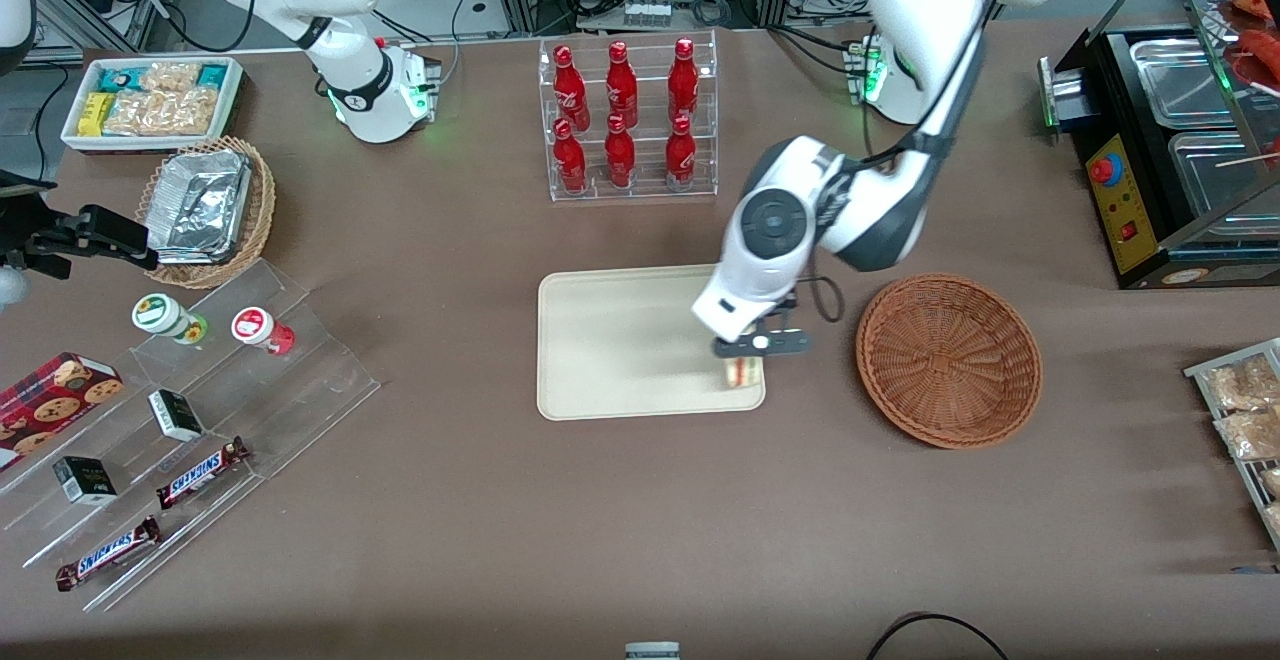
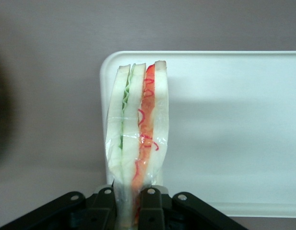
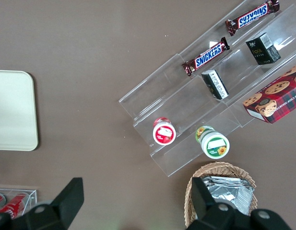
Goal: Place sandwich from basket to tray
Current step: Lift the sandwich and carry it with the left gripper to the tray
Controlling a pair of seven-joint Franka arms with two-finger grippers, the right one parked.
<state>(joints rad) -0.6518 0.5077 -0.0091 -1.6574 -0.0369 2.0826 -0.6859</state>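
My left gripper (image 1: 745, 358) is shut on the sandwich (image 1: 741, 371), a wrapped wedge with pale bread and red and green filling. It holds the sandwich over the corner of the cream tray (image 1: 610, 340) that lies nearest the basket and nearer the front camera. In the left wrist view the sandwich (image 2: 138, 129) stands out from between my fingers (image 2: 150, 203) above the tray's rounded corner (image 2: 224, 124). I cannot tell whether the sandwich touches the tray. The reddish-brown wicker basket (image 1: 948, 358) stands beside the tray toward the working arm's end, with nothing in it.
A clear rack of red bottles (image 1: 628, 120) stands farther from the camera than the tray. A clear stepped stand (image 1: 190, 420) with snack bars, boxes and cups, a tan basket with foil containers (image 1: 205, 210) and a white snack bin (image 1: 152, 100) lie toward the parked arm's end. A black machine (image 1: 1170, 140) stands past the basket.
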